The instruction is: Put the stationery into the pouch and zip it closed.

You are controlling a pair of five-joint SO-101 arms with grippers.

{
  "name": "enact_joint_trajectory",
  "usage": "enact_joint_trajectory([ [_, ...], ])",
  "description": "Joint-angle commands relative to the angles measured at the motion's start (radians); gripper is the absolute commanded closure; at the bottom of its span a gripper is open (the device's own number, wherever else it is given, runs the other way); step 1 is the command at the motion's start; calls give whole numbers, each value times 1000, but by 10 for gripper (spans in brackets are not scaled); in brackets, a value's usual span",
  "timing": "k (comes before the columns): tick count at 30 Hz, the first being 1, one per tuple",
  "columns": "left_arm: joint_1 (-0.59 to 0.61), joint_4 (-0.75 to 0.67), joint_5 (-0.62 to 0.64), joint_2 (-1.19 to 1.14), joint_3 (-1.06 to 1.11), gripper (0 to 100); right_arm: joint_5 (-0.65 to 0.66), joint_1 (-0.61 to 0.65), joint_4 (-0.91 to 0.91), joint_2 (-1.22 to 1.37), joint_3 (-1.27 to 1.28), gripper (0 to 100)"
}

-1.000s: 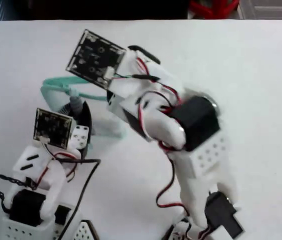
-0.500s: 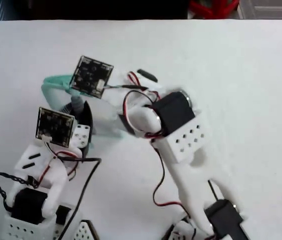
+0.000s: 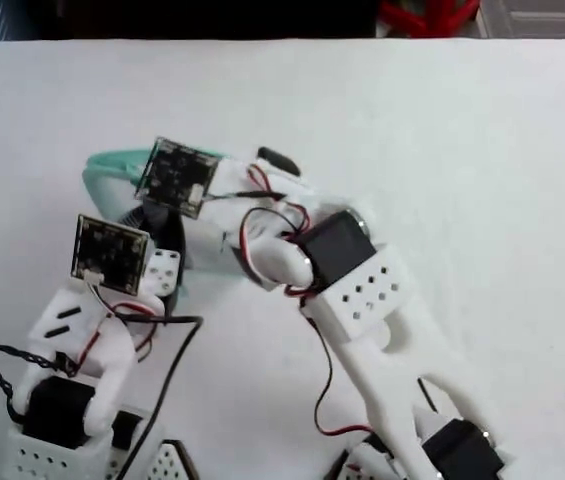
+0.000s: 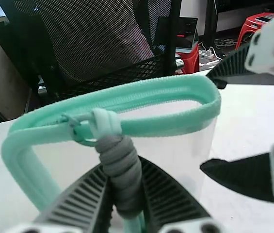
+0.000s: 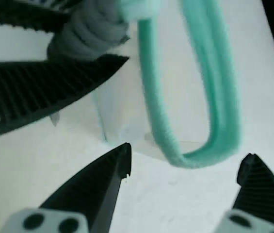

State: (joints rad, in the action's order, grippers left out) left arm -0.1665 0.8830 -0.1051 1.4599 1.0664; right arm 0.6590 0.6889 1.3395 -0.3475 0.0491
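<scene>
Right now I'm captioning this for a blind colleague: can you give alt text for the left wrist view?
The left end effector is shut on the grey pull cord of a clear pouch whose mint zip gapes open; the right end effector stands open at its far end.

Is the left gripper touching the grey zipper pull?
Touching. The left wrist view shows the left gripper closed on the pull, both fingers pressing its sides.

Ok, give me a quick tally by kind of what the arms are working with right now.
Clear plastic pouch with mint-green zip band: 1
Grey knotted cord zip pull: 1
Black ribbed claws: 2, the left claw shut on the pull, the right claw open near the pouch's end
Total: 4
</scene>
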Motion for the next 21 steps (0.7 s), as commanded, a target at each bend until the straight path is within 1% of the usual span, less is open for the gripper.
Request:
enact_joint_trajectory([
  [1,-1,-20,11,-1,-6,976,-43,13,-62,-21,8,656],
  [8,-1,-20,11,-1,-3,976,-49,85,-143,-41,130,658],
  [11,-2,-25,11,-1,-3,976,-49,88,-179,-41,149,668],
  [12,-2,-25,11,-1,-3,976,-49,88,-186,-41,150,693],
  [16,-2,-25,11,-1,-3,976,-49,87,-236,-47,147,872],
  [17,-2,-25,11,-1,-3,976,-49,87,-249,-48,147,892],
  [21,2,-20,11,-1,-3,976,-49,77,-268,-41,152,897],
])
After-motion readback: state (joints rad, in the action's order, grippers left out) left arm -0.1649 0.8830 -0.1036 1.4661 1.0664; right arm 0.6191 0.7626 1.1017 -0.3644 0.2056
